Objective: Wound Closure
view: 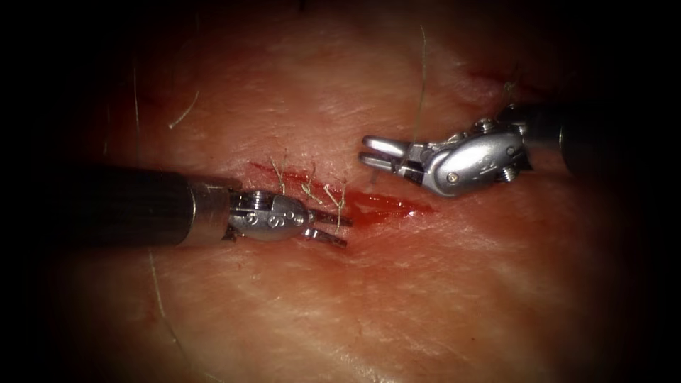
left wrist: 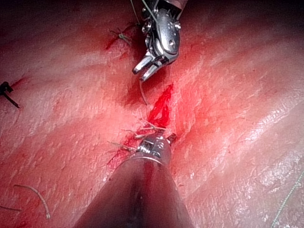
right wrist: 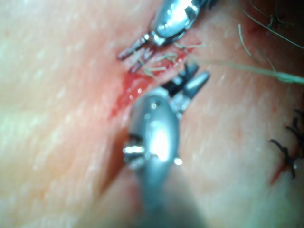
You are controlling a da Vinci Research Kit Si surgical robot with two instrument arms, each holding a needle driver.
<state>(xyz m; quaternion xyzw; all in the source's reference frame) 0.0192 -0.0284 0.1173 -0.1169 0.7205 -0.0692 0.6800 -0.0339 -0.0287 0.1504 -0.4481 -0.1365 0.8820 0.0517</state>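
Pale pink, glistening tissue [view: 425, 284] has a fine grain of shallow creases. The cut [view: 411, 207] runs across it as a narrow slit. Its left part is drawn together by three stitches [view: 312, 186] of pale, fuzzy thread with short upright ends. Its right part lies open, and wet red fluid [left wrist: 161, 107] sits in it.

The left claw [view: 330, 228] is polished steel on a dark shaft. It lies just beside the stitches with its two slim, ridged jaws a little apart, and a pale stitch end shows between them. In the left wrist view its own wrist hides most of the jaws.

The right claw [view: 377, 153] has a rounded, screw-studded body. It hangs over the open part of the cut with its blunt jaws plainly apart and nothing gripped between them.

In the left wrist view a thin curved sliver, most likely the needle [left wrist: 142, 92], arcs from just under the right claw's tips down to the tissue at the edge of the open cut. I cannot tell whether its lower end is in the tissue or only touches it. In the endoscope view it is hard to make out.

A fine pale thread [view: 421, 85] rises from beside the right tool until the dark rim cuts it off, and where its near end goes is hidden. A loose cut end [view: 186, 110] lies on the tissue well left of it. Dark knotted stitches [right wrist: 285, 152] close another small wound off to one side.
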